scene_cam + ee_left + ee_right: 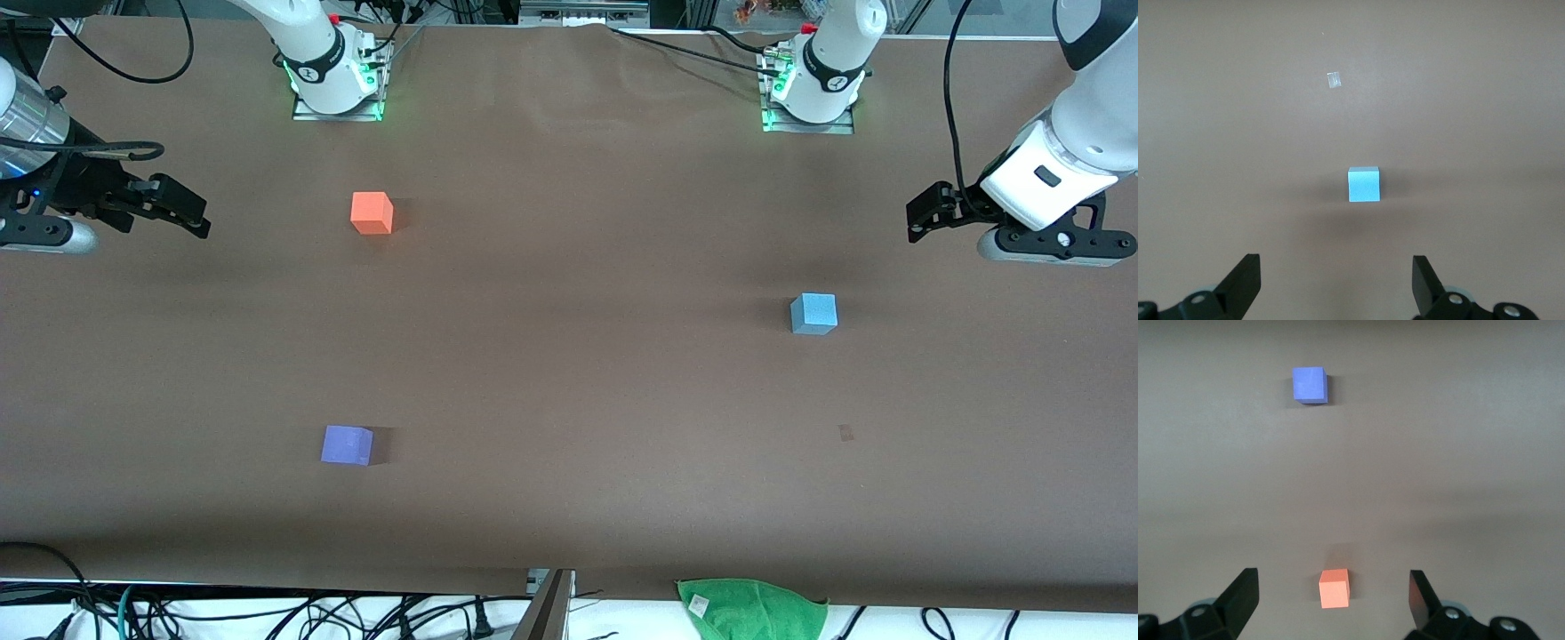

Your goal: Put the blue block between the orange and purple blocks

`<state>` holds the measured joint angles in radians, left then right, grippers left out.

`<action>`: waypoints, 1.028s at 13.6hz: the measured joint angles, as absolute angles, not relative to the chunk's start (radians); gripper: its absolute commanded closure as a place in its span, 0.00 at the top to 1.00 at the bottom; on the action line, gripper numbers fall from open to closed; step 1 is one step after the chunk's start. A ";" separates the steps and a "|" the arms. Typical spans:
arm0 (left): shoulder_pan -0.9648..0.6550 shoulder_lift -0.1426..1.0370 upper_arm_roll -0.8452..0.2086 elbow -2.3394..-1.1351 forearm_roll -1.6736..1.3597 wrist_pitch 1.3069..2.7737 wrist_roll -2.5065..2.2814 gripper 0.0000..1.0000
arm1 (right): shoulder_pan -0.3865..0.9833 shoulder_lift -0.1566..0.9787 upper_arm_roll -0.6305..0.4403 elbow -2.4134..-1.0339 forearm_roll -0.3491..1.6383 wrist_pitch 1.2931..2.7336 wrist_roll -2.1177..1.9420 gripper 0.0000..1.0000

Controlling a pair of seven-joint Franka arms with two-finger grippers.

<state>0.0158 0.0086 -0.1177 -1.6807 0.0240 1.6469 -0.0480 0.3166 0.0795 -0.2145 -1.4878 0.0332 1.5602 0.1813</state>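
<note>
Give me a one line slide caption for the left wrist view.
Open left gripper hovers over the brown table, the blue block ahead of its fingers, not yet grasped.

A robotics lab. Two arm bases (336, 76) are bolted to a brown-covered table (569, 373). Loose cables (267, 613) trail along the frame's bottom edge.

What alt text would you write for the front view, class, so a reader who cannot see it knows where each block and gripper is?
Three cubes sit apart on a brown table: the blue block toward the left arm's end, the orange block and, nearer the camera, the purple block toward the right arm's end. The left gripper and right gripper, both open and empty, hang at opposite table ends.
</note>
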 measured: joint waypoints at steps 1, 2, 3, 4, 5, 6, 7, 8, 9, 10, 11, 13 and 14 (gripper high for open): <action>0.016 0.011 -0.118 -1.680 0.024 1.647 -0.048 1.00 | 0.317 0.079 -0.214 -1.488 0.033 1.560 0.181 0.99; 0.016 0.012 -0.118 -1.679 0.024 1.647 -0.048 1.00 | 0.317 0.079 -0.214 -1.488 0.033 1.560 0.181 0.99; 0.016 0.013 -0.117 -1.679 0.024 1.647 -0.048 1.00 | 0.317 0.079 -0.214 -1.488 0.033 1.560 0.181 0.99; 0.017 0.014 -0.116 -1.678 0.024 1.647 -0.048 1.00 | 0.317 0.079 -0.214 -1.488 0.033 1.560 0.181 0.99; 0.017 0.015 -0.116 -1.677 0.024 1.647 -0.048 1.00 | 0.317 0.079 -0.214 -1.488 0.033 1.560 0.181 0.99; 0.017 0.017 -0.116 -1.677 0.024 1.647 -0.048 1.00 | 0.317 0.079 -0.214 -1.488 0.033 1.560 0.181 0.99; 0.018 0.021 -0.115 -1.677 0.024 1.646 -0.048 1.00 | 0.317 0.079 -0.214 -1.488 0.033 1.560 0.181 0.99; 0.018 0.025 -0.115 -1.677 0.024 1.646 -0.049 1.00 | 0.317 0.079 -0.214 -1.488 0.033 1.560 0.181 0.99; 0.019 0.029 -0.115 -1.677 0.024 1.645 -0.049 1.00 | 0.317 0.079 -0.214 -1.488 0.033 1.560 0.181 0.99; 0.019 0.031 -0.115 -1.677 0.024 1.641 -0.050 1.00 | 0.317 0.079 -0.214 -1.488 0.033 1.560 0.181 0.99; 0.020 0.032 -0.115 -1.677 0.024 1.631 -0.051 1.00 | 0.317 0.079 -0.215 -1.488 0.033 1.560 0.181 0.99; 0.020 0.033 -0.114 -1.677 0.024 1.624 -0.051 1.00 | 0.316 0.079 -0.216 -1.488 0.033 1.560 0.181 0.99; 0.020 0.033 -0.114 -1.676 0.024 1.623 -0.051 1.00 | 0.316 0.079 -0.217 -1.488 0.033 1.560 0.181 0.99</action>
